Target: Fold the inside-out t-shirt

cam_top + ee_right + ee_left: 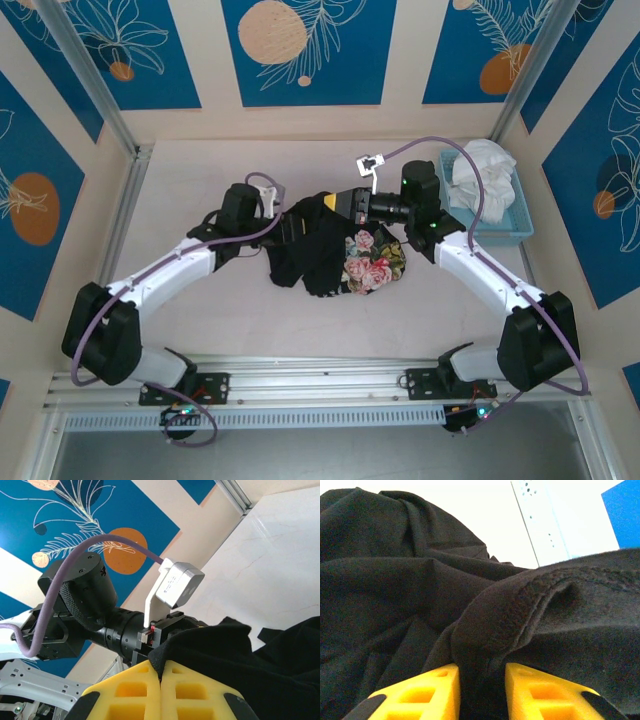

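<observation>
The left end effector (481, 674) is closing on a thick fold of the inside-out t-shirt (318, 250), and black cloth fills the gap between its yellow fingers (427, 690). The right end effector (161, 666) has its yellow fingers (200, 690) pressed flat together, with a thin edge of the same shirt pinched at their tips. From above, the shirt lies bunched in a dark heap at the middle of the table (200, 170), between the two wrists. The pink-and-cream floral print (372, 262) faces up on the heap's right side. A blue basket (505, 232) holding a white garment (482, 170) stands at the table's far right, apart from the shirt.
</observation>
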Available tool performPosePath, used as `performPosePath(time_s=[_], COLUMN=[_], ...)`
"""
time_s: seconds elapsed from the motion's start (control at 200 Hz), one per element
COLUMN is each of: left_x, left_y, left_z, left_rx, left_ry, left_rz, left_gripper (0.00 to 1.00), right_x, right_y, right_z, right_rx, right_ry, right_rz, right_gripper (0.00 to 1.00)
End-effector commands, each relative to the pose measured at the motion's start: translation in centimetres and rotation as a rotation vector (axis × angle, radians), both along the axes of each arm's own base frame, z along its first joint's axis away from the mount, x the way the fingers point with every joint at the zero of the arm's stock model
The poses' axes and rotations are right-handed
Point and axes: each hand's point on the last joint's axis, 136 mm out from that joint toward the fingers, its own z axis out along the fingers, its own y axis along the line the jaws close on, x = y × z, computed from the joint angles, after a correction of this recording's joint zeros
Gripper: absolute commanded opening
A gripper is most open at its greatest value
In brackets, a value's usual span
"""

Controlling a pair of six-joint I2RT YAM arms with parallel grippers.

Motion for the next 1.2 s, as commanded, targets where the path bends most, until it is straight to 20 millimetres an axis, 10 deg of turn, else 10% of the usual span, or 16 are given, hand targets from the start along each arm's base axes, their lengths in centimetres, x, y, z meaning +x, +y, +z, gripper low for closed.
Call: performPosePath(time_s=[0.0, 0.17, 0.71, 1.015, 1.195], left_x=[0.9, 1.1, -1.2, -1.6, -2.2], left_y=[-1.1, -1.0, 2.0, 7.4, 10.5], left_z=[1.9, 2.9, 8.6, 7.2, 5.5], left_rx=[-0.050, -0.054, -0.156, 0.150, 0.359], left_ry=[-0.056, -0.087, -0.258, -0.279, -0.244], left_rz=[-0.023, -0.034, -0.041, 0.081, 0.125], left_gripper=[0.20, 0.00, 0.00, 0.00, 0.00], right_x=[-0.7, -0.7, -0.4, 0.4, 1.3], right_y=[-0.2, -0.6, -1.7, -2.9, -4.3], right_z=[0.3, 0.1, -0.5, -0.3, -2.5], right_rx=[0.011, -0.006, -0.078, -0.163, -0.513], right_ry=[-0.014, -0.024, -0.086, -0.111, -0.162], right_rz=[0.014, 0.000, -0.068, -0.201, -0.413], right_gripper=[0.00, 0.00, 0.00, 0.00, 0.00])
